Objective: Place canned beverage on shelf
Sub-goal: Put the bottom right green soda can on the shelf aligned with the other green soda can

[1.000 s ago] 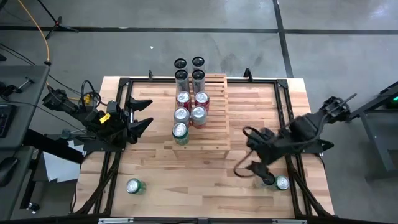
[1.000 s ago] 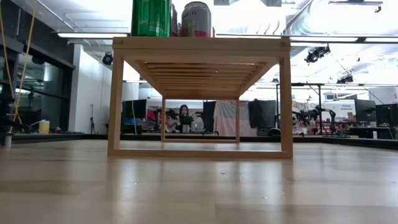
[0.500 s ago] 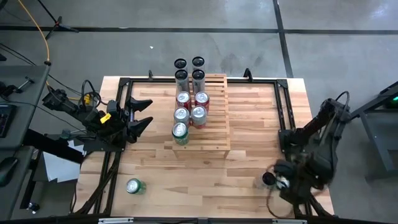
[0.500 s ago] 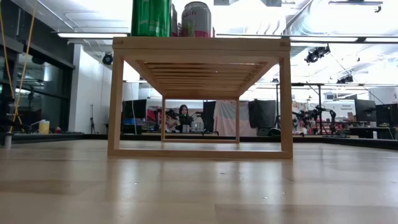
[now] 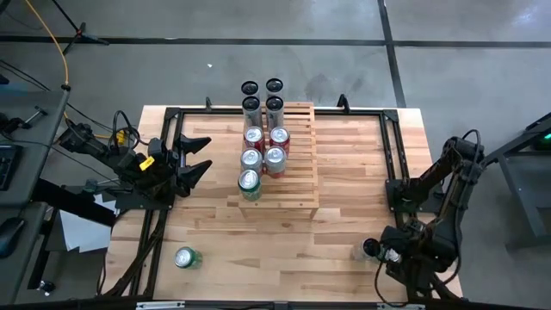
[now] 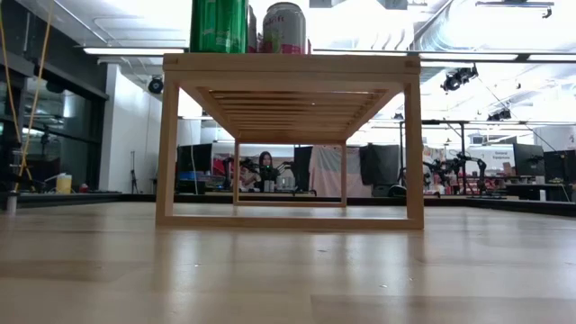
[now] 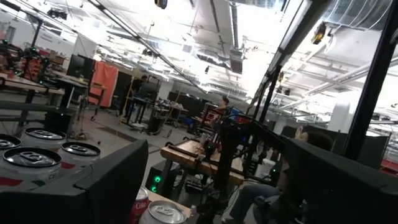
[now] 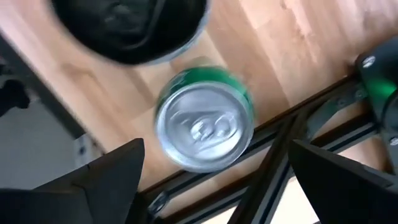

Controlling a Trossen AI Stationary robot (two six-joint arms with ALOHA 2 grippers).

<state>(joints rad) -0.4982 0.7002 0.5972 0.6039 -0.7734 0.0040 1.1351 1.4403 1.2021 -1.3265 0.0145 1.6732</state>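
On the wooden table, the right gripper hangs spread wide directly above an upright green can.

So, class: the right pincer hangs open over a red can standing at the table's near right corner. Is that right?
Not quite: the can is green, not red, as the right wrist view shows. The rest holds: the right pincer hangs open above that upright can at the near right corner of the table.

Right gripper low at table's near right corner, over a can. Shelf well to its left, cans lined on it. Green can far left. Left gripper open beside shelf.
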